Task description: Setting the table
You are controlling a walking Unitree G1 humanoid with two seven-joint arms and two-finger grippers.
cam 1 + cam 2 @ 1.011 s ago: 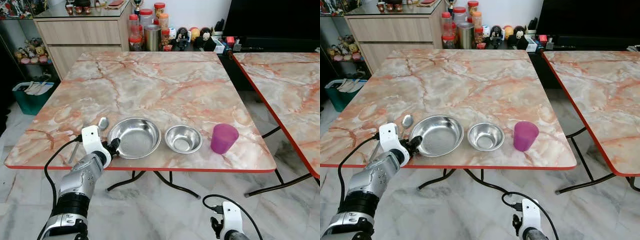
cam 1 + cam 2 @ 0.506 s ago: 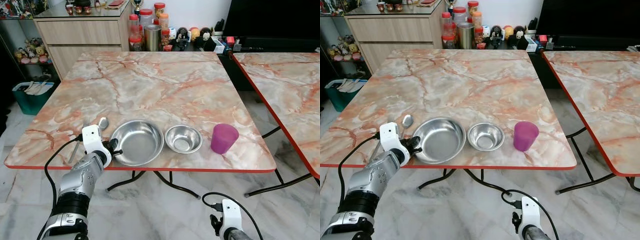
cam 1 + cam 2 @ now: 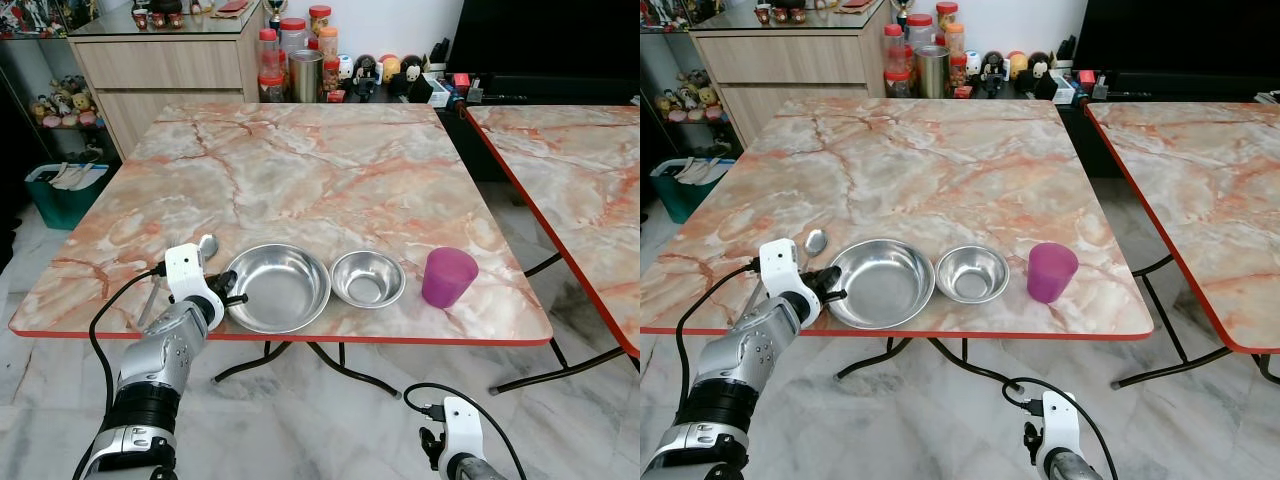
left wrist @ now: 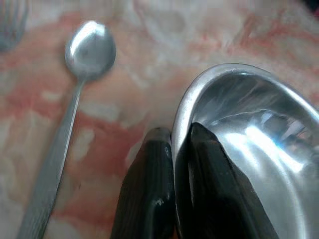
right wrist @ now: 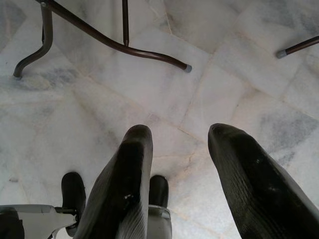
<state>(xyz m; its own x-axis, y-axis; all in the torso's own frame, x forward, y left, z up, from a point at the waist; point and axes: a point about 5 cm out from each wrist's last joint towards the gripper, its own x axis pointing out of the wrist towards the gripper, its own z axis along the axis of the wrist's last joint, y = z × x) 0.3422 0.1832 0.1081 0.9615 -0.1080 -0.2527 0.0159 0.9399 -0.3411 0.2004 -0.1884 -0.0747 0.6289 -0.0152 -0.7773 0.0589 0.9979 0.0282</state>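
On my feed, the pink marble-patterned table [image 3: 330, 170] carries, along its near edge, a steel spoon [image 3: 205, 246], a large steel bowl [image 3: 278, 286], a small steel bowl [image 3: 367, 278] and a purple plastic cup [image 3: 447, 276].

light: bright, even | head views sharp | glare: large bowl [image 4: 259, 144] | left wrist view soft

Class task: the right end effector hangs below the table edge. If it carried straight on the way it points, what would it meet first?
Probably the marble floor: the right end effector, fingers apart, points down at bare tiles, with the table legs seemingly off its line.

Spoon [image 3: 204, 246] just beside bowl [image 3: 279, 288]
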